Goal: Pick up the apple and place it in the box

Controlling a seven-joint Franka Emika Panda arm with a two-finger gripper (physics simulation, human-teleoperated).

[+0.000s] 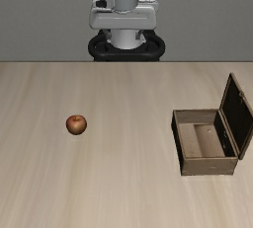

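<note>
A small red-orange apple [76, 124] rests on the wooden table [119, 173] toward the exterior view's left. An open brown box [207, 143] with its lid [236, 113] tilted up stands toward the exterior view's right; its inside holds nothing that I can see. The robot arm [123, 13] rises at the far side of the table, folded over its black base [125, 47]. The arm is well back from both the apple and the box.
The light wood tabletop stretches wide between the apple and the box. A grey wall runs behind the robot base.
</note>
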